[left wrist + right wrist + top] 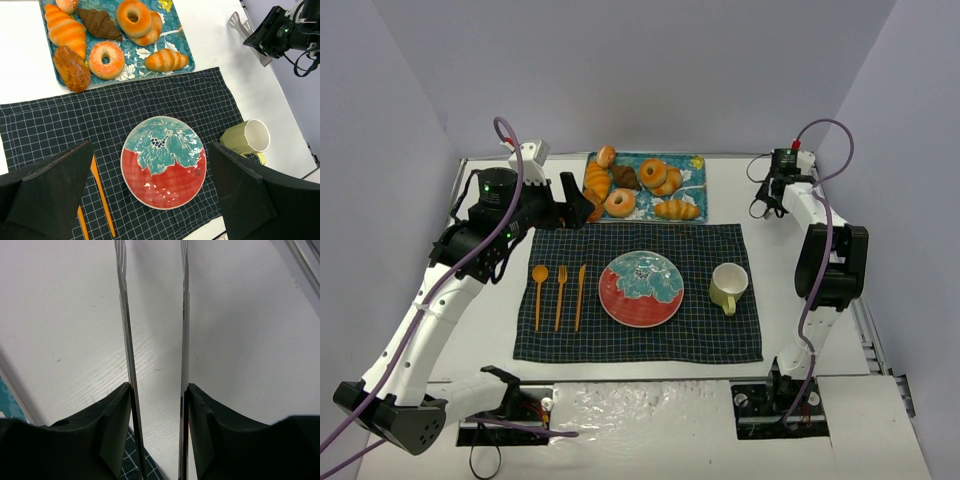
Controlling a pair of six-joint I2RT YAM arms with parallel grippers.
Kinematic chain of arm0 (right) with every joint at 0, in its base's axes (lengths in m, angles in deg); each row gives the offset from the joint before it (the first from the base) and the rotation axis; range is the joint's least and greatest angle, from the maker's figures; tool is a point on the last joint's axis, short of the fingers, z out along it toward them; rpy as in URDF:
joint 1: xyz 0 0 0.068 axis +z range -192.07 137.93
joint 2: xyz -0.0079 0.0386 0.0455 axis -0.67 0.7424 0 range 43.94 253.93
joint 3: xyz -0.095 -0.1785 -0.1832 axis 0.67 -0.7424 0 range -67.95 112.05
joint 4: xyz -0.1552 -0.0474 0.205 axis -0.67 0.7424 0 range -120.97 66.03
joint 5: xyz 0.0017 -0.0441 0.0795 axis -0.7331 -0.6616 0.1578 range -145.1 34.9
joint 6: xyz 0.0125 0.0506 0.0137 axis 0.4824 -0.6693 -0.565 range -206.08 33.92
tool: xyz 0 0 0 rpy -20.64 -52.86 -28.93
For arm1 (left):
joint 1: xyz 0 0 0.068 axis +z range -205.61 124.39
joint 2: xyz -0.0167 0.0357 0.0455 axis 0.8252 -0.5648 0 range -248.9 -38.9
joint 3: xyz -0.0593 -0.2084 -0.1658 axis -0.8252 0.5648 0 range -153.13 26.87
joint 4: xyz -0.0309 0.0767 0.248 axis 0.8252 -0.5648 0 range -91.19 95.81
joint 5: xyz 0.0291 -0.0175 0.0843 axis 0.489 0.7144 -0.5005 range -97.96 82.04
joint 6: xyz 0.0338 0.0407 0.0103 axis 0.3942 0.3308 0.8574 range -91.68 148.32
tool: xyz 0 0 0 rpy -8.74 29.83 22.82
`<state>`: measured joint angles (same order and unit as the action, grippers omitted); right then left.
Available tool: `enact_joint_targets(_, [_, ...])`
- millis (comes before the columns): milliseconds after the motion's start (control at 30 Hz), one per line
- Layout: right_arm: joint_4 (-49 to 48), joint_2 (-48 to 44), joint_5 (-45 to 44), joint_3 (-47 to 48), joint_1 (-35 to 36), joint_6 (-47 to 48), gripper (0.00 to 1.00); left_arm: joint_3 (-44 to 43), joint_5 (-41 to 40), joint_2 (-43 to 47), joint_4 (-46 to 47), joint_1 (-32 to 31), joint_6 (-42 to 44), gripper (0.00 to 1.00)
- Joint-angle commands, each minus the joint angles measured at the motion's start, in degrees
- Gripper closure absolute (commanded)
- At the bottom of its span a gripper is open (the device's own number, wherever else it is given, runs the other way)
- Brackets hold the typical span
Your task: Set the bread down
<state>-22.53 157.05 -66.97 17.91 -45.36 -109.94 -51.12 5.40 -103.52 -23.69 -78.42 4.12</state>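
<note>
Bread roll [71,68], deep golden-brown and oblong, is laid along the left edge of the patterned teal tray [177,40], partly hidden from above by the spread left gripper [150,146]. Metal tongs [124,315] are clamped in the right gripper [159,390].

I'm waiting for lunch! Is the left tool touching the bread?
Apart. The left wrist view shows the bread on the tray, with checked cloth between it and the open left tool.

glossy plate [162,190], cloth mat [50,130], smooth bread [71,68], shiny metal tongs [184,340]
</note>
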Motion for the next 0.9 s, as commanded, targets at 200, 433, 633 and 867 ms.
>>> enact_joint_targets(200, [2.1, -8.6, -1.5, 0.8, 1.3, 1.4, 0.56, -0.6, 0.7, 1.3, 4.5, 0.2, -0.4, 0.03])
enact_joint_targets(433, [4.4, -12.7, -0.5, 1.2, 4.2, 2.6, 0.56, -0.3, 0.6, 1.4, 4.5, 0.2, -0.4, 0.03])
enact_joint_targets(633, [6.6, -16.5, 0.7, 2.7, 8.8, 3.3, 0.56, -0.3, 0.5, 1.3, 4.5, 0.2, -0.3, 0.03])
enact_joint_targets(867, [9.0, -20.0, 4.2, 3.2, 13.3, 3.3, 0.56, -0.3, 0.2, 1.3, 4.3, 0.2, -0.2, 0.03])
